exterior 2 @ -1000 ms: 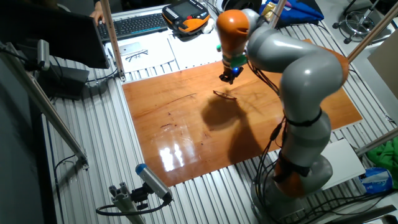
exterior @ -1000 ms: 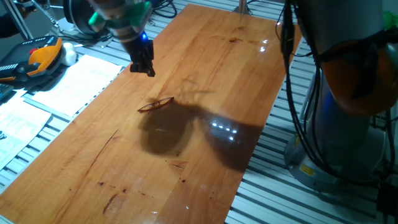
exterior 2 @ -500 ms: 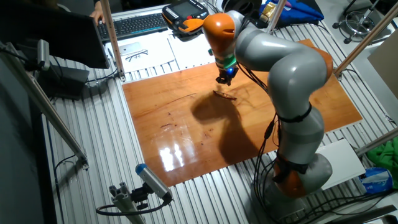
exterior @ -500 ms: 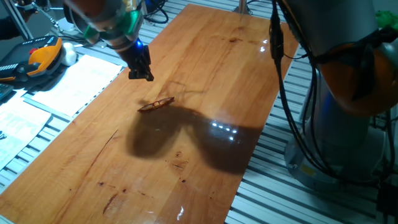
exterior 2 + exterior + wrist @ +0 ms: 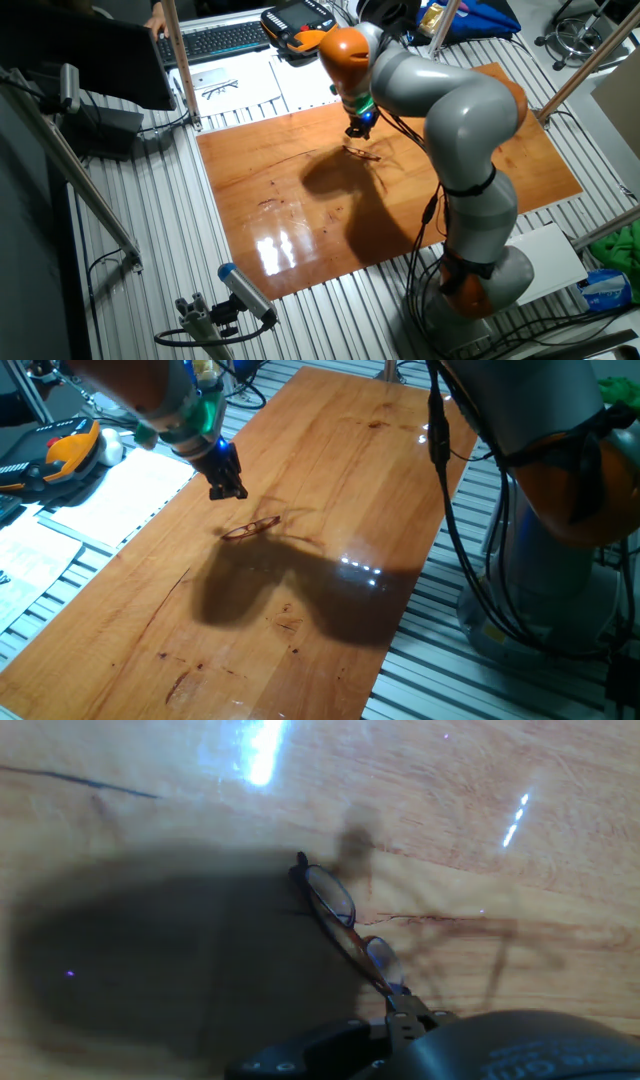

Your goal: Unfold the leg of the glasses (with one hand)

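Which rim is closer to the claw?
The lower-right rim in the hand view, nearest the claw at the frame's bottom edge; the other rim lies farther up-left.

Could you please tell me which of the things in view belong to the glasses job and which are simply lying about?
Part of the job:
the glasses, lying on the wooden table
the gripper, poised just above them

Lying about:
paper sheets
orange handheld controller
keyboard

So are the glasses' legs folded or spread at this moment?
Seemingly folded: the glasses lie on the table as one slim line, no leg sticking out. Too thin to be certain.
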Motion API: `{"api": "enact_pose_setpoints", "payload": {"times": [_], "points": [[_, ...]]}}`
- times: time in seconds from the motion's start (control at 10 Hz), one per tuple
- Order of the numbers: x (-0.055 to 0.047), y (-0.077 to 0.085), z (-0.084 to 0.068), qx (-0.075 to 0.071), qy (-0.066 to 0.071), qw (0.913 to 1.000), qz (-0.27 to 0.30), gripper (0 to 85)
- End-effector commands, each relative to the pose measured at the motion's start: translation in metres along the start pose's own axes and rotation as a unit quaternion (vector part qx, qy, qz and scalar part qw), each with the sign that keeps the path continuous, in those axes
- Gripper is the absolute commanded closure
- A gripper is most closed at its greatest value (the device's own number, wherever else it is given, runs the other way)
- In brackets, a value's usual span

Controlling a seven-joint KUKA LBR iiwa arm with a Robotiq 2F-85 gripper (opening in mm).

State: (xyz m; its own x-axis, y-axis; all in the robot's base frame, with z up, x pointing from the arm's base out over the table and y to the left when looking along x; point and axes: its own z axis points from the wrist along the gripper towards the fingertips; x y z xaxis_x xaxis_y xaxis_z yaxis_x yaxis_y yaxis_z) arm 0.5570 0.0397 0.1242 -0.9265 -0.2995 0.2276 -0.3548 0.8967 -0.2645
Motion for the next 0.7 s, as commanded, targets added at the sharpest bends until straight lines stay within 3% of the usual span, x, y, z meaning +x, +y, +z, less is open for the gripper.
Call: {"api": "enact_pose_setpoints", "payload": {"times": [0.0, 0.3, 0.6], "points": [[0.000, 0.001, 0.002, 0.009, 0.002, 0.9999, -0.005, 85.0], [-0.001, 0.000, 0.008, 0.029, 0.006, 0.9994, -0.018, 85.0], [-0.002, 0.001, 0.015, 0.004, 0.012, 0.9999, -0.010, 85.0]]}}
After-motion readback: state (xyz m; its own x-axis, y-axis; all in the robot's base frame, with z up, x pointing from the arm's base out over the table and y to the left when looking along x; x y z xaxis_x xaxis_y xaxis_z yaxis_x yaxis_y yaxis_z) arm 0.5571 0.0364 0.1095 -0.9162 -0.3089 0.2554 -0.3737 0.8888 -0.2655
